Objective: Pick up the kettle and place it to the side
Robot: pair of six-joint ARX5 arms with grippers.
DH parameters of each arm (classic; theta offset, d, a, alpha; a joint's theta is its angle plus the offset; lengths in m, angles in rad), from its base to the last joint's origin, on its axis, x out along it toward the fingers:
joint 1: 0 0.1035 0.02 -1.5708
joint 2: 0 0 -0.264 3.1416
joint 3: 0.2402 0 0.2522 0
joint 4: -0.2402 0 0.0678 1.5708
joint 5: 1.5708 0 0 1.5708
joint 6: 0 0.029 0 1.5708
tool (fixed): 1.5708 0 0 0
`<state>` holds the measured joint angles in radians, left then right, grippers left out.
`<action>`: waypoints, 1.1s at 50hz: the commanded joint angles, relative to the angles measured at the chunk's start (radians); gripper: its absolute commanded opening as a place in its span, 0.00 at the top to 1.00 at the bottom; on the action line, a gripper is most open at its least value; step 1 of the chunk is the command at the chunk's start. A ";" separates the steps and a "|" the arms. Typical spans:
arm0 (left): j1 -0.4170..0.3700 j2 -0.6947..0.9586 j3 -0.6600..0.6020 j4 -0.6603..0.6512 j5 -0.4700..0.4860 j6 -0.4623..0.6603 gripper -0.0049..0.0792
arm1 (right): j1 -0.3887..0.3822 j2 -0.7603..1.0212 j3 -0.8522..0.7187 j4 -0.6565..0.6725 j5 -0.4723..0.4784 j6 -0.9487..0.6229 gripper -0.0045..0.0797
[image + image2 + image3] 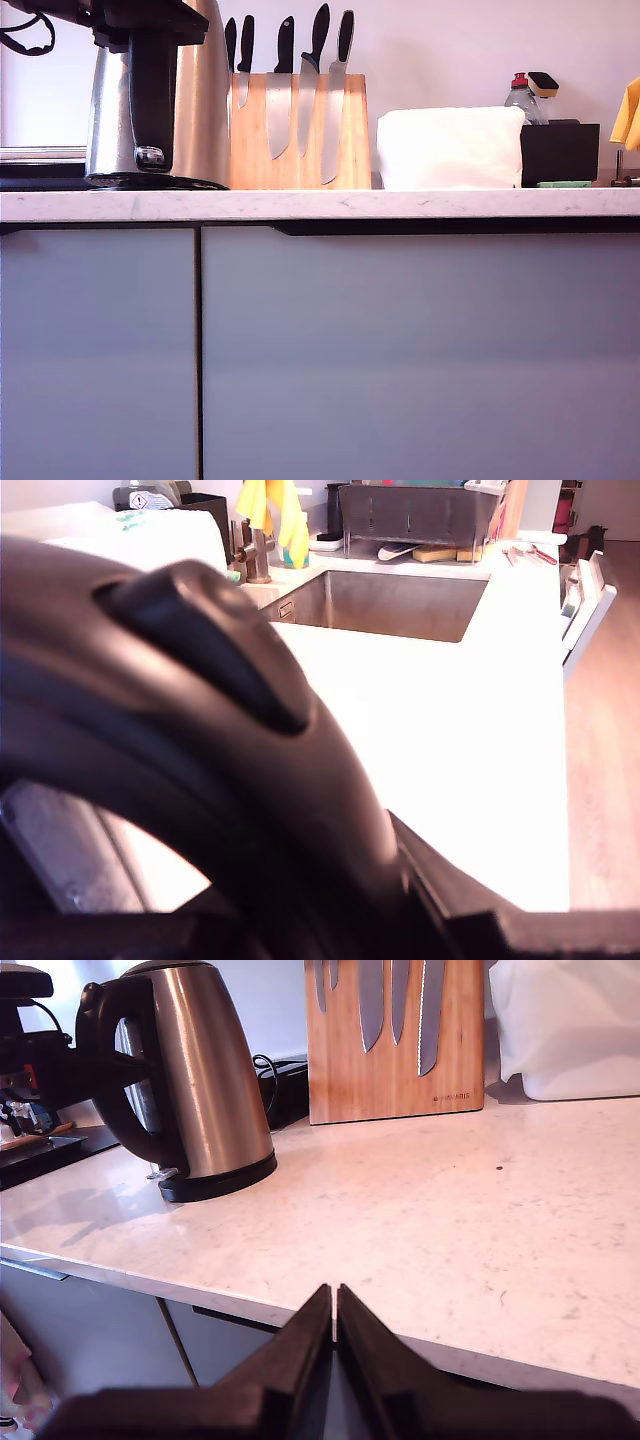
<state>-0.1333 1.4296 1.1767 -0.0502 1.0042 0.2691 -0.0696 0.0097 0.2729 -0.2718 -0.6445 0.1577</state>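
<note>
Now kettle [205,1080] sits upright on bench [420,1220] beside knife block [395,1045]; my first gripper [60,1065] at its handle, jaws' state unclear; my second gripper [335,1305], jaws together, waits clear w/ nothing held.

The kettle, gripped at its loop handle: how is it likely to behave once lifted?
The kettle is rigid steel, so it should not flex. It is tall and tapered and held from one side at the black handle, so it may swing or tilt. How full it is cannot be seen, so its weight is uncertain. Its brushed wall looks slippery.
</note>
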 commanded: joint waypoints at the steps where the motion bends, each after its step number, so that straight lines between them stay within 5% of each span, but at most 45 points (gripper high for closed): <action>1: 0.006 -0.063 0.141 0.102 0.000 0.098 0.97 | 0.005 0.007 -0.005 0.005 0.000 -0.001 0.96; 10: 0.006 -0.063 0.141 0.014 0.001 0.129 0.97 | 0.005 0.020 0.008 0.050 -0.078 0.057 0.95; 18: 0.006 -0.061 0.141 -0.049 0.001 0.161 0.97 | 0.012 0.130 0.098 0.046 -0.135 0.217 0.77; 31: 0.006 -0.050 0.141 -0.129 0.002 0.203 0.97 | 0.054 0.483 0.405 0.037 -0.204 0.237 0.61; 55: -0.021 -0.016 0.141 -0.145 0.001 0.203 0.97 | 0.405 1.176 0.894 0.047 -0.200 0.148 0.51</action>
<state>-0.1452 1.4330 1.2320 -0.2653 0.9943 0.4057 0.3103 1.1526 1.1164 -0.2462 -0.8520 0.3141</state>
